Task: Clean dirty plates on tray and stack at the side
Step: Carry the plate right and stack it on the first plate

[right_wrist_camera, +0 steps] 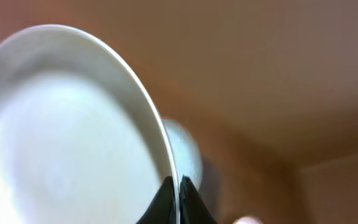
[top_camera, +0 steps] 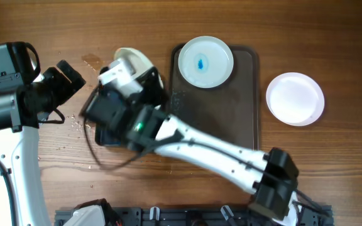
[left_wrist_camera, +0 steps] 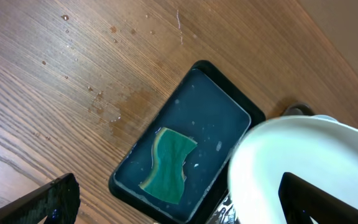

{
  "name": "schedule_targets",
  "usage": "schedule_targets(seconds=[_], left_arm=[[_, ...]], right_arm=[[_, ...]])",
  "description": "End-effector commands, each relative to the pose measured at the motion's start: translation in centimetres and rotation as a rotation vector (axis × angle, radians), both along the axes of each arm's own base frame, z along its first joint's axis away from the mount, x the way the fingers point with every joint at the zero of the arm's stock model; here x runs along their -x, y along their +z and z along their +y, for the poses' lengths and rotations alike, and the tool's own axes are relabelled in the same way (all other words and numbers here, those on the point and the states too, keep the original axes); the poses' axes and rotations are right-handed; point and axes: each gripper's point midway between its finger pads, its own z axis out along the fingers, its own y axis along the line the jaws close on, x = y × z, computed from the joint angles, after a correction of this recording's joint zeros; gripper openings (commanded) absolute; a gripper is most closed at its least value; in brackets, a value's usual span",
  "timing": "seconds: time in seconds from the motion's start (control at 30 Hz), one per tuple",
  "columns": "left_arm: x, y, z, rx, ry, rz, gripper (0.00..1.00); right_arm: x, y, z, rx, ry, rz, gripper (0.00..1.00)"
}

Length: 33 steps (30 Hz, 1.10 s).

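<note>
My right gripper (right_wrist_camera: 176, 185) is shut on the rim of a white plate (right_wrist_camera: 61, 124) and holds it tilted on edge above the table, left of the tray; the plate also shows in the overhead view (top_camera: 136, 61) and the left wrist view (left_wrist_camera: 303, 162). The dark brown tray (top_camera: 231, 107) holds one plate with a blue smear (top_camera: 205, 61) at its far end. A plain white plate (top_camera: 295, 98) lies on the table right of the tray. My left gripper (left_wrist_camera: 185, 211) is open and empty above the wood just left of the black tray.
A small black tray (left_wrist_camera: 222, 118) of water with a green sponge (left_wrist_camera: 166, 165) lies under the held plate and the right arm. Water drops (left_wrist_camera: 104, 112) spot the wood beside it. The right arm (top_camera: 212, 150) stretches across the table's front.
</note>
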Motion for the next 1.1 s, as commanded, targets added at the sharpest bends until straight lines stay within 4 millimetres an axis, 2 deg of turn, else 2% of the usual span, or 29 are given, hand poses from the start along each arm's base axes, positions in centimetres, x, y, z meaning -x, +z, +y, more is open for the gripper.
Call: schedule_targets(seconds=[0.0, 0.03, 0.07, 0.1, 0.13, 0.2, 0.3, 0.33, 0.37, 0.4, 0.47, 0.5, 0.57, 0.63, 0.67, 0.7, 0.77, 0.83, 0.87, 0.9, 0.93, 1.0, 1.07], left_arm=[[-0.1, 0.6, 0.1, 0.001, -0.001, -0.018, 1.00], [-0.1, 0.6, 0.1, 0.001, -0.001, -0.018, 1.00], [-0.1, 0.6, 0.1, 0.001, -0.001, -0.018, 1.00], [-0.1, 0.6, 0.1, 0.001, -0.001, -0.018, 1.00], [-0.1, 0.6, 0.1, 0.001, -0.001, -0.018, 1.00], [-0.1, 0.6, 0.1, 0.001, -0.001, -0.018, 1.00], [-0.1, 0.6, 0.1, 0.001, -0.001, -0.018, 1.00], [-0.1, 0.6, 0.1, 0.001, -0.001, -0.018, 1.00], [-0.1, 0.6, 0.1, 0.001, -0.001, -0.018, 1.00], [-0.1, 0.6, 0.1, 0.001, -0.001, -0.018, 1.00], [-0.1, 0.6, 0.1, 0.001, -0.001, -0.018, 1.00], [-0.1, 0.6, 0.1, 0.001, -0.001, -0.018, 1.00], [-0.1, 0.6, 0.1, 0.001, -0.001, -0.018, 1.00], [-0.1, 0.6, 0.1, 0.001, -0.001, -0.018, 1.00], [-0.1, 0.6, 0.1, 0.001, -0.001, -0.018, 1.00], [-0.1, 0.6, 0.1, 0.001, -0.001, -0.018, 1.00], [-0.1, 0.6, 0.1, 0.001, -0.001, -0.018, 1.00], [-0.1, 0.6, 0.1, 0.001, -0.001, -0.018, 1.00], [-0.1, 0.6, 0.1, 0.001, -0.001, -0.018, 1.00], [-0.1, 0.6, 0.1, 0.001, -0.001, -0.018, 1.00], [-0.1, 0.6, 0.1, 0.001, -0.001, -0.018, 1.00], [-0.1, 0.6, 0.1, 0.001, -0.001, -0.018, 1.00], [-0.1, 0.6, 0.1, 0.001, -0.001, -0.018, 1.00]], right_arm=[[-3.2, -5.6, -2.3, -0.441, -0.082, 0.414, 0.04], [-3.6, -7.0, -2.7, -0.560, -0.059, 0.590, 0.04], [-3.9, -7.3, -3.3, -0.666, -0.045, 0.707, 0.04], [-4.4, -6.7, -4.2, -0.763, -0.007, 0.794, 0.04], [-4.9, -5.4, -5.2, -0.849, 0.041, 0.845, 0.04], [-6.1, -2.0, -9.1, -0.988, 0.076, 0.851, 0.04], [-6.8, 2.3, -19.0, -1.079, -0.080, 0.716, 0.04], [-6.3, 3.2, -23.6, -1.083, -0.194, 0.657, 0.04], [-5.6, 3.3, -26.7, -1.076, -0.276, 0.625, 0.04], [-4.2, 2.9, -31.7, -1.059, -0.416, 0.585, 0.04], [-2.0, 0.8, -37.5, -1.069, -0.613, 0.567, 0.04], [-1.0, -0.7, -39.5, -1.089, -0.686, 0.571, 0.04], [1.2, -5.7, -43.1, -1.139, -0.843, 0.608, 0.04], [3.7, -12.3, -44.8, -1.206, -0.954, 0.674, 0.04], [4.6, -14.8, -44.7, -1.249, -0.973, 0.697, 0.04], [5.2, -16.8, -44.8, -1.273, -0.987, 0.699, 0.04], [5.4, -19.2, -46.0, -1.303, -1.025, 0.632, 0.04], [4.7, -19.4, -47.3, -1.266, -1.021, 0.571, 0.07], [4.5, -19.3, -47.4, -1.257, -1.009, 0.565, 0.22], [4.5, -19.1, -47.4, -1.257, -1.005, 0.566, 0.31], [4.4, -18.8, -47.3, -1.266, -0.997, 0.569, 0.33], [3.3, -15.9, -46.3, -1.275, -0.884, 0.580, 0.39], [2.9, -13.3, -45.5, -1.234, -0.819, 0.595, 0.39]])
